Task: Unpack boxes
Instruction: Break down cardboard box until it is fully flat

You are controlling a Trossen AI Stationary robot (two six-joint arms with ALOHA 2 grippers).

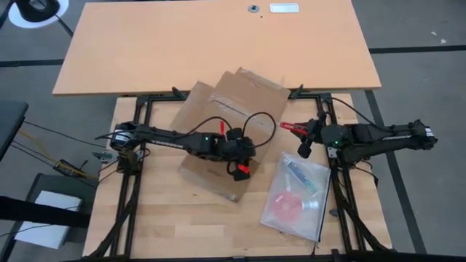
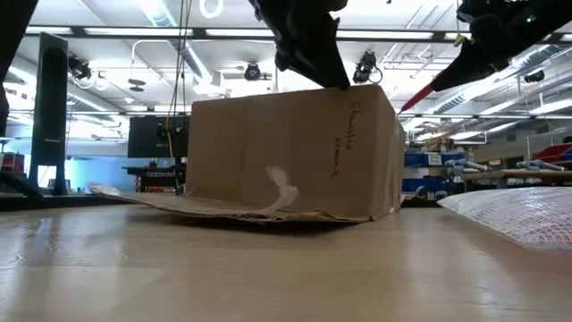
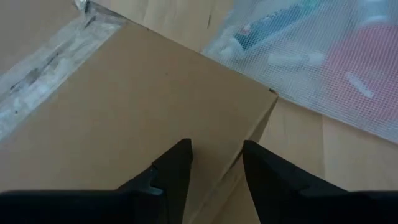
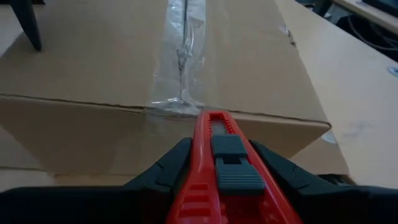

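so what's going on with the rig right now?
Two arms are working on a taped brown carton mid-table. The right gripper holds a red box cutter pointed at the clear tape along the top seam, near the carton's edge; the tape is not visibly cut. The left gripper sits with fingers apart over a top corner of the carton, holding nothing. A clear bag of items lies beside the carton.
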